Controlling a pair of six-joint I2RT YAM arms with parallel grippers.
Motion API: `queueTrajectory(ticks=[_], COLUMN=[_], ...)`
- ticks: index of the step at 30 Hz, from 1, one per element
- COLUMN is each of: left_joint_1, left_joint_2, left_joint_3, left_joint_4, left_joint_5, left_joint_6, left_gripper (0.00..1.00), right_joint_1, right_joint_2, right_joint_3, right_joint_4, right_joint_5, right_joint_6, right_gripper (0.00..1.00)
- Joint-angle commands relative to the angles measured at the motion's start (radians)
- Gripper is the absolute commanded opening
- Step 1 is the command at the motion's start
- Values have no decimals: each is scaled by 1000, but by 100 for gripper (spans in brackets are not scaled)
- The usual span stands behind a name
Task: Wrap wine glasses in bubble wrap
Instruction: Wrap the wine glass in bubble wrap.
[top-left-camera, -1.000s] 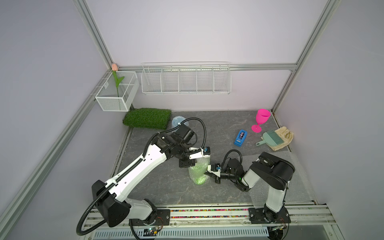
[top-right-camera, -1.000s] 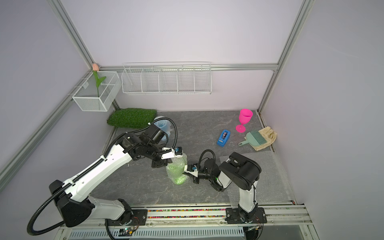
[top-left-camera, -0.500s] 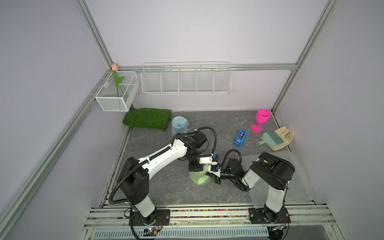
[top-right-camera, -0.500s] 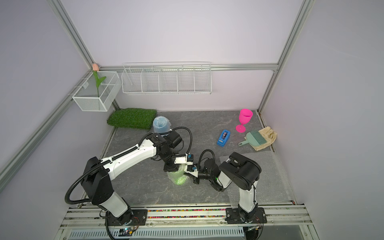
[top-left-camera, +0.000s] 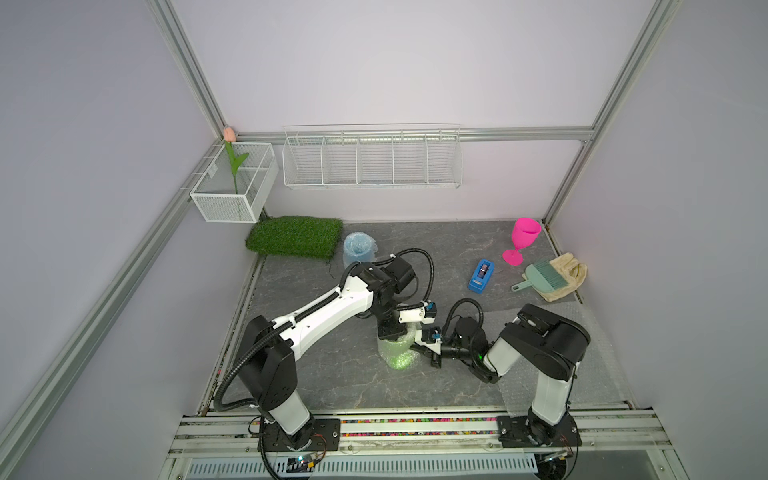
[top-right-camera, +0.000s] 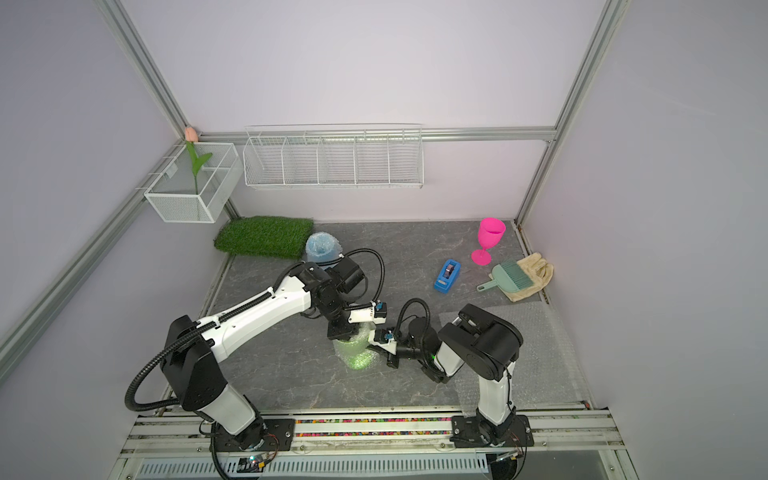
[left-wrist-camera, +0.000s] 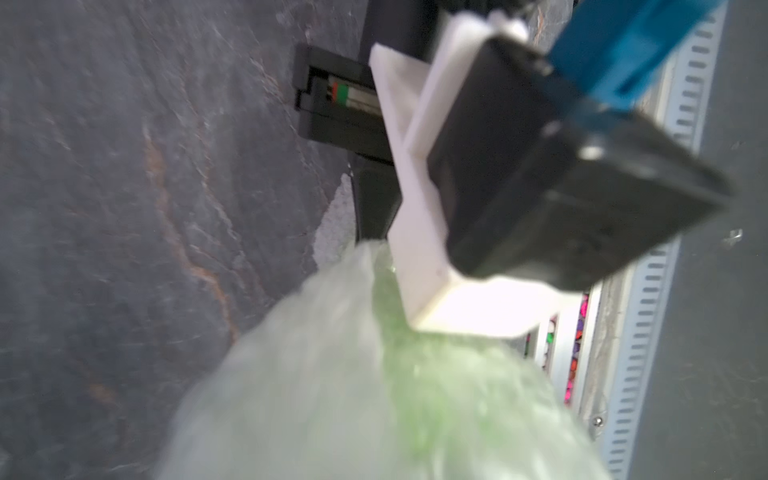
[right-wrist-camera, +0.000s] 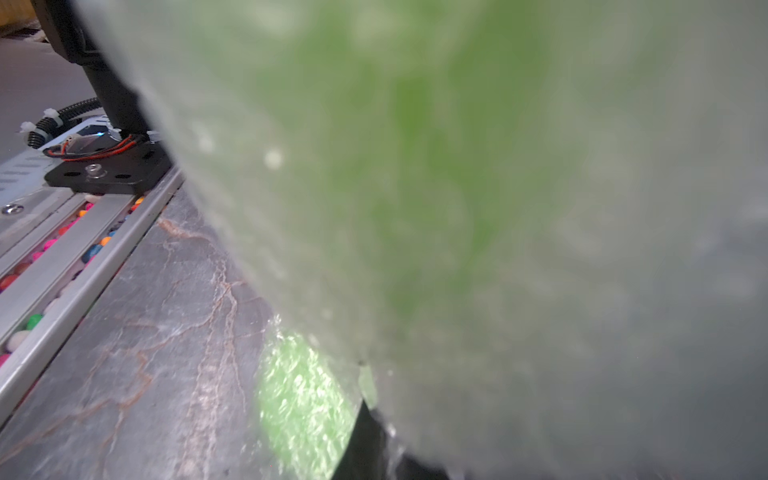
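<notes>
The lime green wine glass (top-left-camera: 397, 353) stands at the table's middle front, swathed in bubble wrap (top-right-camera: 357, 338). My left gripper (top-left-camera: 392, 337) presses down from above into the wrap's top; its jaws are buried in wrap in the left wrist view. My right gripper (top-left-camera: 419, 348) reaches in from the right, shut on the wrap's side. Wrap fills the right wrist view, with one dark finger (right-wrist-camera: 365, 436) showing. A blue wine glass (top-left-camera: 358, 249) stands wrapped at the back. The pink wine glass (top-left-camera: 521, 241) stands bare at the back right.
A flat bubble wrap sheet (top-left-camera: 598, 345) lies under the right arm. A blue tape dispenser (top-left-camera: 481, 276), a teal brush with dustpan (top-left-camera: 544, 279) and a beige glove (top-left-camera: 573, 274) lie right of centre. A grass mat (top-left-camera: 293, 236) lies at the back left, under wire baskets (top-left-camera: 372, 160).
My left arm has swung in from the left and come down over the top of the wrapped green glass. The right arm has stayed put.
</notes>
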Motion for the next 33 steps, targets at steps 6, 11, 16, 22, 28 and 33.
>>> queueTrajectory(ticks=[6, 11, 16, 22, 28, 33], left_joint_1=[3, 2, 2, 3, 15, 25], left_joint_2=[-92, -101, -70, -30, -1, 33], left_joint_3=[160, 145, 98, 54, 12, -73], left_joint_4=[-125, -92, -127, -119, -82, -15], left_joint_5=[30, 185, 204, 95, 74, 70], left_joint_6=[12, 29, 37, 14, 8, -9], left_gripper=[42, 49, 50, 23, 0, 0], right_joint_1=[-12, -12, -12, -12, -12, -12], right_joint_2=[-15, -20, -41, -38, -42, -33], right_joint_3=[2, 5, 8, 13, 16, 20], right_joint_4=[-108, -121, -156, -159, -167, -170], right_joint_5=[8, 3, 8, 0, -2, -8], right_joint_6=[-13, -15, -26, -25, -26, -21], right_gripper=[7, 7, 7, 7, 7, 7])
